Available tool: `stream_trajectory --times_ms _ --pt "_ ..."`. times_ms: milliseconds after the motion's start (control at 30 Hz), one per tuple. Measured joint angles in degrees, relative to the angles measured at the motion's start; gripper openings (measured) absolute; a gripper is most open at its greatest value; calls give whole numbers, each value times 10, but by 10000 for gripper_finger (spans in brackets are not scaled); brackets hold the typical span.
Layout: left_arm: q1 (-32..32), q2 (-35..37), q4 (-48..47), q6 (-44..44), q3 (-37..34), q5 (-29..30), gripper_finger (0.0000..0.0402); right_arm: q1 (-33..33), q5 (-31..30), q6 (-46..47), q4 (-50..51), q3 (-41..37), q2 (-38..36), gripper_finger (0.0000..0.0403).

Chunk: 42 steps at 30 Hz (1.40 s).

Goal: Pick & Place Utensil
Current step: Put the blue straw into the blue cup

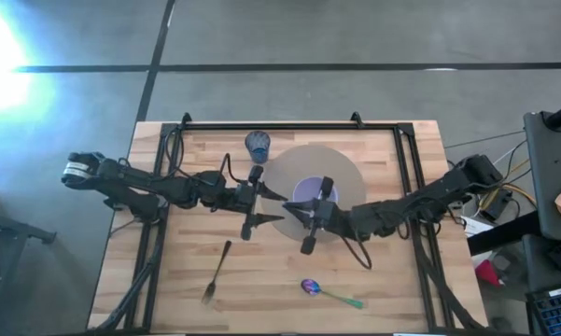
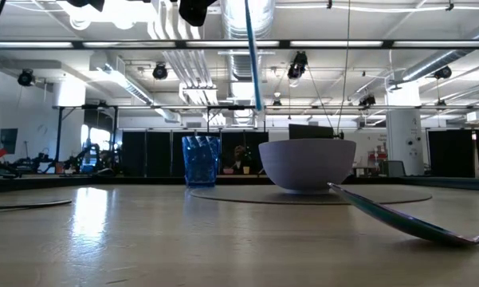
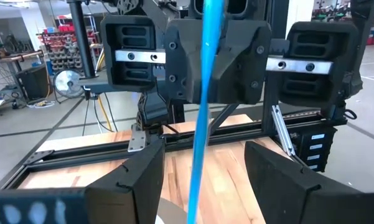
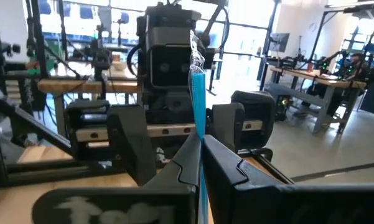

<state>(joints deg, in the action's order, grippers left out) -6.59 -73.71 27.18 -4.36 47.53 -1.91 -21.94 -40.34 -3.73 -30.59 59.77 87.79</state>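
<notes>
The right gripper (image 4: pixel 200 163) pinches a thin blue utensil (image 4: pixel 196 99), seemingly a knife, upright above the bowl (image 2: pixel 307 163); the left gripper (image 3: pixel 196 180) faces it with fingers spread either side of the utensil.

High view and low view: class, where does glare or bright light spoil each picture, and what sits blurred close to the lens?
High view: a white flare washes out the floor at the upper left. Low view: ceiling lamps blaze and reflect off the table; the spoon nearest the lens is soft and blurred.
</notes>
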Motion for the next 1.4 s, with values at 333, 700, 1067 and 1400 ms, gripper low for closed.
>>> stream_trajectory --times_ms 333,700,1067,1400 --pt "0 0 1 -1 0 0 204 8 -1 5 -20 8 31 8" --pt "0 0 -16 2 0 0 89 10 -1 -3 -19 10 28 8" --pt "0 0 -16 1 0 1 8 10 0 -7 -19 10 28 8" --pt "0 0 -26 2 0 1 1 10 0 0 -13 10 28 8"
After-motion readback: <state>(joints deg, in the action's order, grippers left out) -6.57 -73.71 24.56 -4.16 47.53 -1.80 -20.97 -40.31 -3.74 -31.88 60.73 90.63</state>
